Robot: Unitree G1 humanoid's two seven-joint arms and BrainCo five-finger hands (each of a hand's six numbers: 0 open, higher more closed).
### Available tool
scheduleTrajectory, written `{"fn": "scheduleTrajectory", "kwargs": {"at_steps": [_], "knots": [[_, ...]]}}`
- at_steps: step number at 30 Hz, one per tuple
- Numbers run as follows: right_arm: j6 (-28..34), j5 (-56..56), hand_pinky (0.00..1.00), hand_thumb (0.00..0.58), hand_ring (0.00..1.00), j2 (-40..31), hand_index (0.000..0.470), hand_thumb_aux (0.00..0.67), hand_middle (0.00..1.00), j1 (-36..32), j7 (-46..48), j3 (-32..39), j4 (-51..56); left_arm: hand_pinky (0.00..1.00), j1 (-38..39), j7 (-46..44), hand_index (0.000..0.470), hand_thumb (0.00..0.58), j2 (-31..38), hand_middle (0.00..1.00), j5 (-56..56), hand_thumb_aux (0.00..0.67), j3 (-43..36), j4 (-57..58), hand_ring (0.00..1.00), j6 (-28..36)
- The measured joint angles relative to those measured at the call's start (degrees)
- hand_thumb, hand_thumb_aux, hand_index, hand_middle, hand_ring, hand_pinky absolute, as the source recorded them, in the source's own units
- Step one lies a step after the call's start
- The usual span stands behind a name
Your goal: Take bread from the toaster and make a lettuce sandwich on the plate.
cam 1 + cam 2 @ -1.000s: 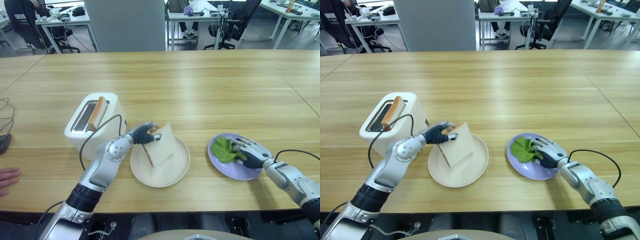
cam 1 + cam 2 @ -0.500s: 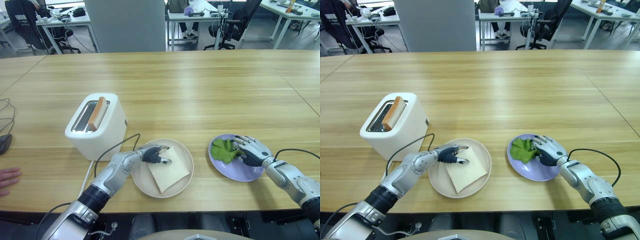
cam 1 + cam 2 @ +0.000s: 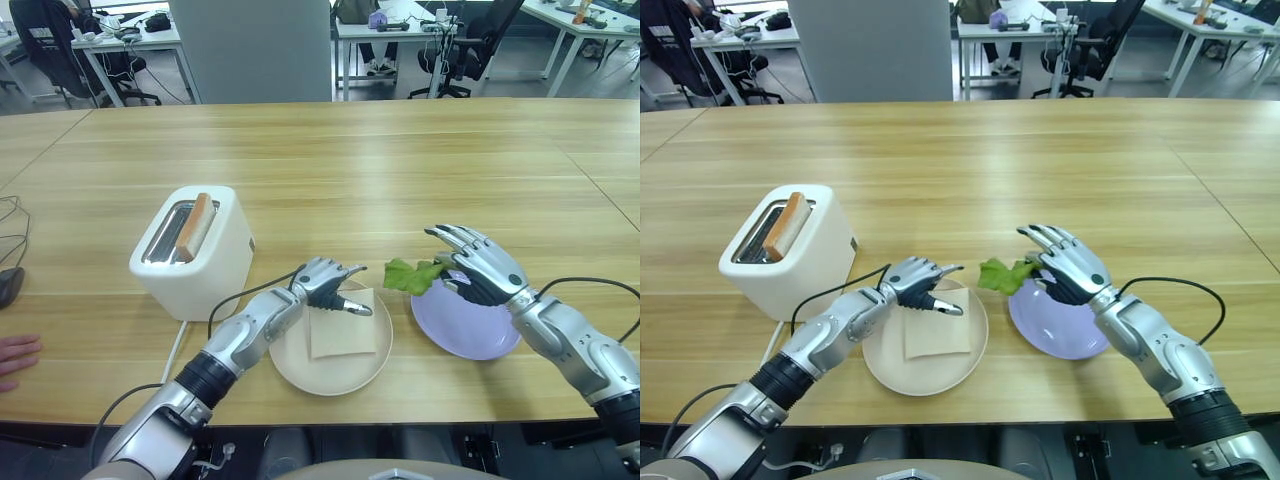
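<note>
Lettuce (image 3: 408,275) lifted from purple plate (image 3: 466,328), pinched in right robot hand (image 3: 482,266), left robot hand (image 3: 325,283) partly open

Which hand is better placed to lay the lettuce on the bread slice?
Right, probably. The right hand holds the lettuce in the air, beside the bread slice on the cream plate. The left hand holds nothing.

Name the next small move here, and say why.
Probably the right hand should carry the lettuce left, over the bread slice on the beige plate: the leaf hangs clear of the purple plate, and the slice lies flat. The left hand hovers over its edge.
</note>
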Motion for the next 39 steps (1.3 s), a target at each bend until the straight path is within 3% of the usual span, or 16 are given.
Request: {"fn": "scheduleTrajectory", "kwargs": {"at_steps": [7,15,20,25,35,39], "knots": [[-0.1,-0.5,0.00,0.580,0.00,7.1,0.460,0.670,0.00,-4.1,4.8,5.0,-2.7,1.00,4.2,-5.6,0.000,0.000,7.9,1.00,3.0,0.000,7.1,-14.6,1.00,4.0],[-0.1,-4.4,0.00,0.580,0.00,13.4,0.460,0.670,0.00,-9.8,6.6,11.1,2.0,0.99,17.1,-17.2,0.000,0.000,20.4,0.99,1.7,0.000,27.5,-28.7,0.99,13.3],[-0.4,-5.9,0.00,0.580,0.00,15.8,0.460,0.670,0.00,-12.6,6.6,14.5,6.5,0.92,20.6,-20.4,0.000,0.000,21.6,0.92,1.4,0.000,37.4,-34.3,0.92,17.8],[-1.2,-7.0,0.00,0.580,0.00,16.4,0.460,0.670,0.00,-12.8,6.4,17.1,10.6,0.87,20.6,-21.1,0.000,0.000,20.9,0.87,2.4,0.000,40.9,-36.2,0.87,21.2],[-2.7,-9.1,0.00,0.580,0.00,14.5,0.460,0.670,0.00,-10.7,6.0,20.8,14.0,0.80,18.7,-20.8,0.000,0.000,18.8,0.80,7.2,0.000,40.5,-30.4,0.80,25.7],[-2.7,-9.2,0.00,0.580,0.00,14.1,0.460,0.670,0.00,-9.9,6.1,21.4,13.9,0.63,18.0,-20.0,0.000,0.000,18.6,0.63,9.1,0.000,37.8,-26.2,0.63,26.3]]}}
